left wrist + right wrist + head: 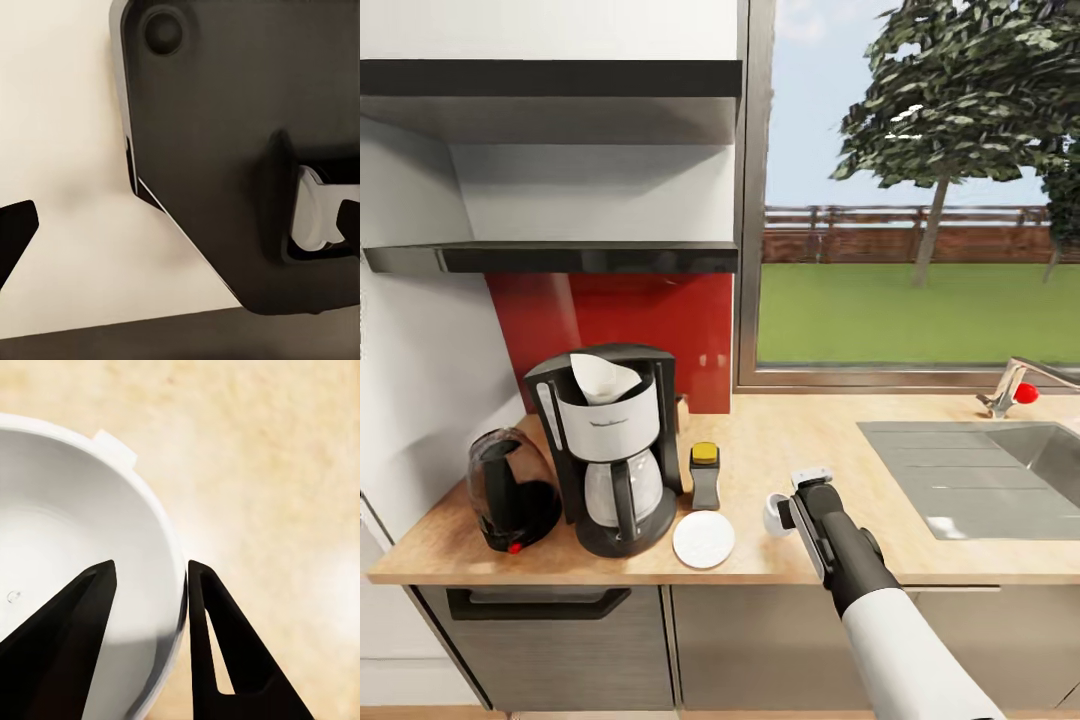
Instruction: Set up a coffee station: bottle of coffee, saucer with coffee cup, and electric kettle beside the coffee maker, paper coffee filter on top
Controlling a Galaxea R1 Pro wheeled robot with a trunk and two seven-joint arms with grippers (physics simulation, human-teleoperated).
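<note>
Head view first: we look down at a long, light wood-toned kitchen countertop [800, 450] over grey cabinet fronts [760, 640], with a steel sink [980, 480] set into it at our right and a tap [1010, 385] with a red knob behind. Above the counter's left end are a red backsplash [630, 320] and two glossy black floating shelves, the lower kitchen shelf [560, 258] bare along its visible front edge. A wide window [920, 190] shows lawn, a fence and a tree.

On the counter's left end stands the tall black coffee maker [612, 450] with its pale band and glass carafe; the white paper coffee filter [603, 378] sits in its top. The dark, rounded electric kettle [510, 490] stands just beside it toward the wall. On its other side are the bottle of coffee [705, 476], brown with a yellow lid, and the flat white saucer [703, 539] near the counter's front edge.

Our right arm reaches over the counter, and the right gripper [788, 512] holds the small white coffee cup [772, 514], near the saucer but apart from it. The right wrist view shows one black finger [67, 645] inside the cup and the other outside, pinching its wall [161, 585].

The left wrist view shows two dark fingertips [15, 229] spread wide apart, holding nothing, against a dark robot body part [240, 112] and a pale surface.
</note>
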